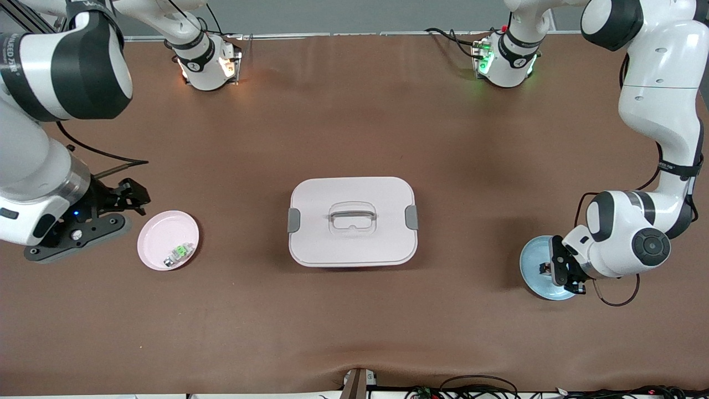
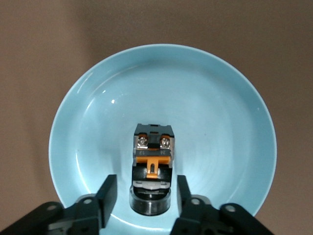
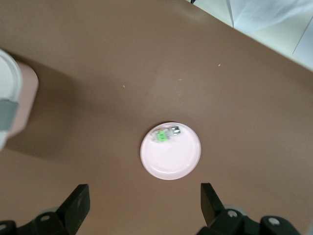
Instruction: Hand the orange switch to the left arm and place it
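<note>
The orange switch (image 2: 152, 166), a small black body with an orange clip and a round dark end, lies in the blue plate (image 2: 210, 122) at the left arm's end of the table. My left gripper (image 2: 146, 196) is low over that plate, open, one finger on each side of the switch's round end with a gap on both sides. From the front, the left gripper (image 1: 558, 271) covers most of the switch (image 1: 545, 269). The white box (image 1: 353, 221) with grey latches stands mid-table. My right gripper (image 1: 126, 198) hangs open and empty beside the pink plate (image 1: 160, 233).
A small green-and-clear component (image 1: 180, 252) lies on the pink plate (image 3: 171, 156), at its side nearer the front camera. The box (image 3: 10, 105) shows at the edge of the right wrist view. Brown table surface lies between the box and each plate.
</note>
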Action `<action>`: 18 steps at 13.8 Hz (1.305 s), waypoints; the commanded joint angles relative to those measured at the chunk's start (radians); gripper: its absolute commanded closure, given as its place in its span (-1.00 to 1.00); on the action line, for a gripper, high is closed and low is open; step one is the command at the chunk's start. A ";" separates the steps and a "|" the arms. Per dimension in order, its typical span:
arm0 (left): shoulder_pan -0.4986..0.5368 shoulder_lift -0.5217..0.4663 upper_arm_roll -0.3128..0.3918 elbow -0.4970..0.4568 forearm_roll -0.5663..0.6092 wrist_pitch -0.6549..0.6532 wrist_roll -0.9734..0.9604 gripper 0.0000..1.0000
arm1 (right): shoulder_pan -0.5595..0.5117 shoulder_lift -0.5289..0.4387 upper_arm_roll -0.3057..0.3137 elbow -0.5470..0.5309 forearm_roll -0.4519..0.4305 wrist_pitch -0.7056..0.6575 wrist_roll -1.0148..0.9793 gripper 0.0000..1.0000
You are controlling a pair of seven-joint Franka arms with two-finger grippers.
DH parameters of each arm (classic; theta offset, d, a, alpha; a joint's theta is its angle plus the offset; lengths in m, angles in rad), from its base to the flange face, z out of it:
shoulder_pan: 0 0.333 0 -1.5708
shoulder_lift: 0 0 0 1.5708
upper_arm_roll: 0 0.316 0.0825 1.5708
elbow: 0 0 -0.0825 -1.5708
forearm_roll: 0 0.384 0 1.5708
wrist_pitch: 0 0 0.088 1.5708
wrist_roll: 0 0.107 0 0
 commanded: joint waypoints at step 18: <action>0.060 -0.513 -0.022 -0.068 -0.054 -0.476 -0.777 -1.00 | -0.202 -0.040 0.004 -0.090 0.067 0.041 0.225 -1.00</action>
